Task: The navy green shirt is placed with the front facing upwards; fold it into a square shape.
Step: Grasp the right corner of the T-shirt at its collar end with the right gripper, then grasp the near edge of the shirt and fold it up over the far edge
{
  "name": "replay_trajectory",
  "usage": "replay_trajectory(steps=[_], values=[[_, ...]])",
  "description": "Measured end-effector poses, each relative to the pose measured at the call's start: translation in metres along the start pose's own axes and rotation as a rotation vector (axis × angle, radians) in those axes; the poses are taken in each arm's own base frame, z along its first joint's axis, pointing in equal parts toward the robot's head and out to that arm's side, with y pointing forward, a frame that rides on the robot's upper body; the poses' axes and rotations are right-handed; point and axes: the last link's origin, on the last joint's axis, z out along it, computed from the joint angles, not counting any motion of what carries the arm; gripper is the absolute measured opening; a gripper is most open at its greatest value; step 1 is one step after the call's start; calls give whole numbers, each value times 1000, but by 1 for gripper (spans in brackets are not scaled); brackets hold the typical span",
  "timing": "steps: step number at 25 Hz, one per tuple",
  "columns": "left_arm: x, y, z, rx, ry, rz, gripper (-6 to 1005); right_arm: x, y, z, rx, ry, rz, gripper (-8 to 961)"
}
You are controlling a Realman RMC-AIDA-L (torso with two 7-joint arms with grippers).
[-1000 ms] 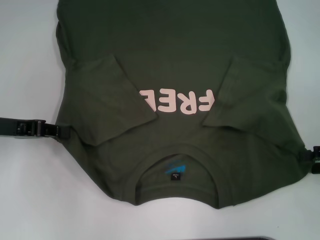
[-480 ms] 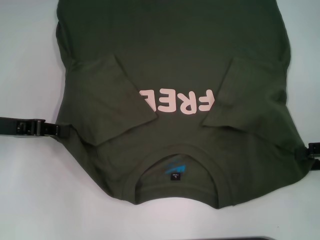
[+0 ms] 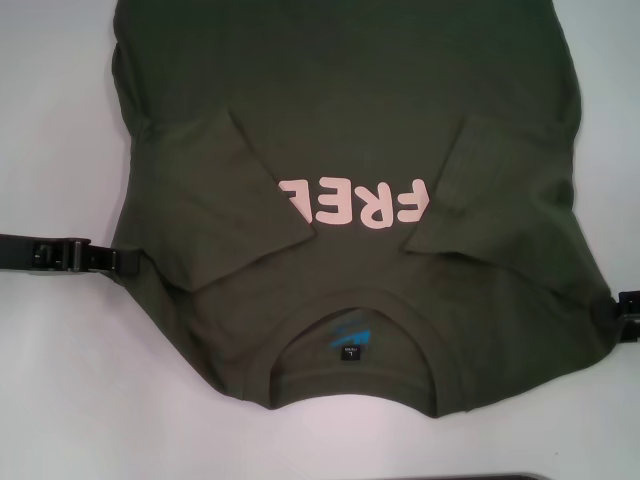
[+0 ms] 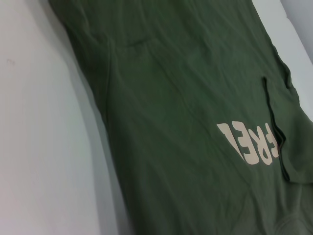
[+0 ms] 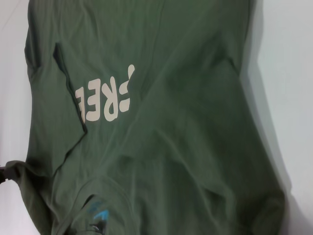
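Navy green shirt (image 3: 350,130) lies flat, front up, on the white table (image 3: 60,400), collar toward my robot's side. I use its ribbed crew neck (image 3: 355,300) as my landmark. Just beyond the neck I read the cream lettering (image 3: 355,200), upside down from my head view, its outer letters covered by the two sleeves. The left sleeve (image 3: 225,195) and right sleeve (image 3: 480,190) are both folded inward over the chest, either side of the neck. My left gripper (image 3: 125,262) sits at the shirt's edge, out to the left of the neck; its fingers are nearly shut, with cloth pinched between them. My right gripper (image 3: 620,312) sits at the opposite edge, right of the neck; I cannot tell how far its fingers are spread.
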Motion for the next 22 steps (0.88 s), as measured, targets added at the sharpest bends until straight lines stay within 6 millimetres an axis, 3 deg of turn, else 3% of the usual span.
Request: replay_trajectory(steps=[3, 14, 22], values=[[0, 0, 0, 0, 0, 0, 34, 0, 0, 0, 1, 4, 0, 868], [0, 0, 0, 1, 0, 6, 34, 1, -2, -1, 20, 18, 16, 518], [0, 0, 0, 3, 3, 12, 34, -1, -3, -4, 29, 12, 29, 523]])
